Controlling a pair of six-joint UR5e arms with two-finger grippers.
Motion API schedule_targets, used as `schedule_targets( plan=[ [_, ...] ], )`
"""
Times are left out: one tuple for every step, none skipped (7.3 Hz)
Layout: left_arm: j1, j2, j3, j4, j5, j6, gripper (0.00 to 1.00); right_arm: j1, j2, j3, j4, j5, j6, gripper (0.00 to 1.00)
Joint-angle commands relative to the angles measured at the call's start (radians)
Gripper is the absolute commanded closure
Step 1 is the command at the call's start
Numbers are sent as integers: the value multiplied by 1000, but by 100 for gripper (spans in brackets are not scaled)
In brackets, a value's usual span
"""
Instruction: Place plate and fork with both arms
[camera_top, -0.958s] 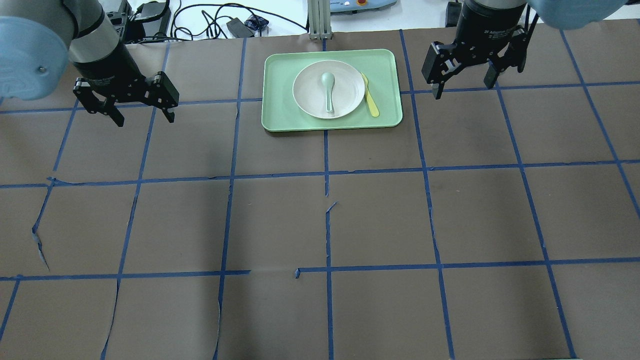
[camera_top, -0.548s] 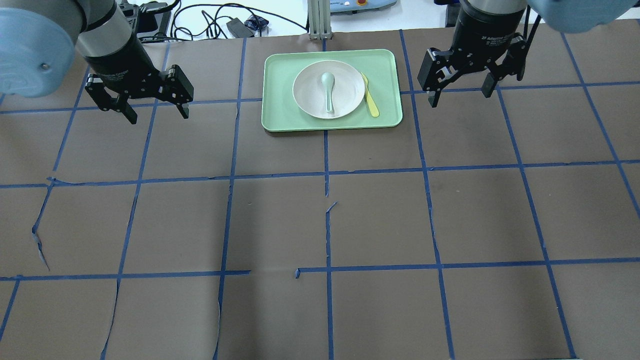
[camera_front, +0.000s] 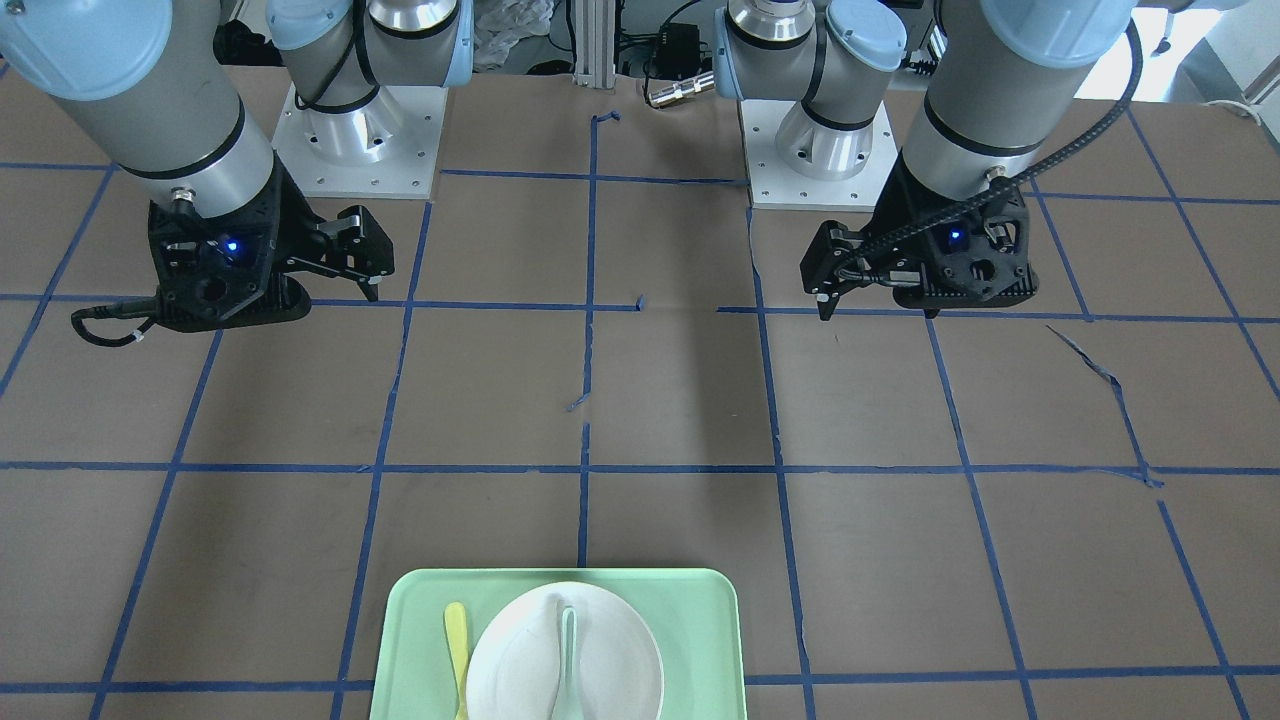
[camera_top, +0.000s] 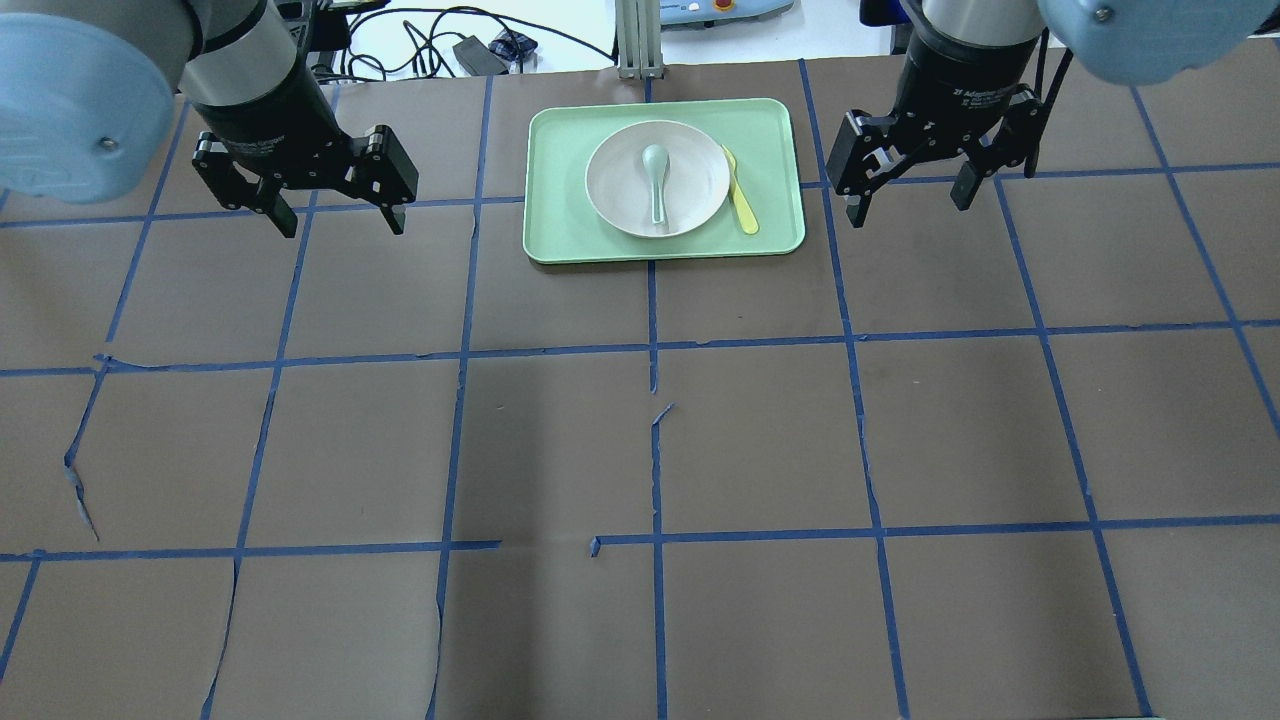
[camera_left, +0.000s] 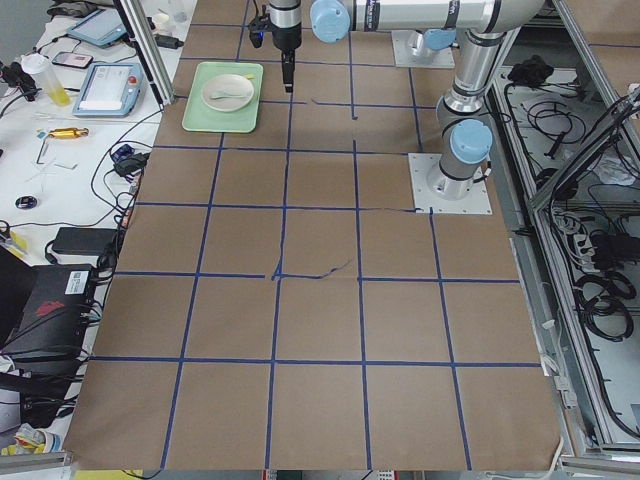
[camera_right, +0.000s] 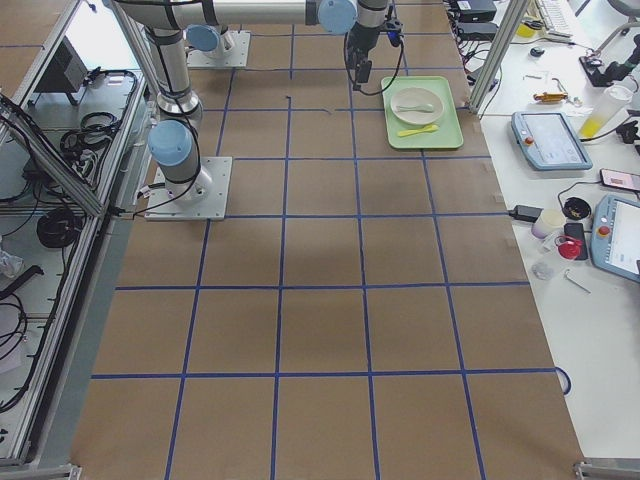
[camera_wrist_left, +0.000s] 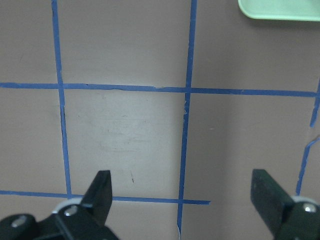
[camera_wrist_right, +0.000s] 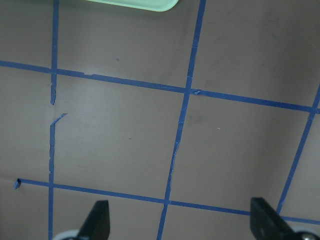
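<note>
Off-white round plate (camera_top: 690, 190), grey-green spoon (camera_top: 657, 190) in it, pale-yellow fork (camera_top: 741, 200) just right, sat on the far mint-green tray (camera_top: 560, 230); left gripper (camera_top: 343, 228) and right gripper (camera_top: 906, 212) hung open, empty; lifting might spill the spoon.

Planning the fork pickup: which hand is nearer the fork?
Right. The right hand hangs just past the tray edge by the fork; the left hand is off the tray's opposite side.

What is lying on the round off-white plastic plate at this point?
A grey-green plastic spoon lies alone in the round off-white plastic plate. The pale-yellow plastic fork lies beside it on the mint-green rectangular tray. The tray under the plate is hidden.
</note>
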Motion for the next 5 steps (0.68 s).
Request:
schedule_targets(
  plan=[
    [-9,-5,-7,2,-7,-8,0,0,-9,-9,5,-3,2,0],
    [-9,-8,-10,9,-6,-8,0,0,-13,0,-2,5,2,0],
    [-7,-6,-12,8,3,-8,0,0,-12,2,-4,0,0,0],
    [-9,-8,-12,8,-9,-9,0,0,-10,3,-2,-9,0,0],
    [-10,-5,-13,5,-7,-9,0,0,-12,2,5,-1,2,0]
  ],
)
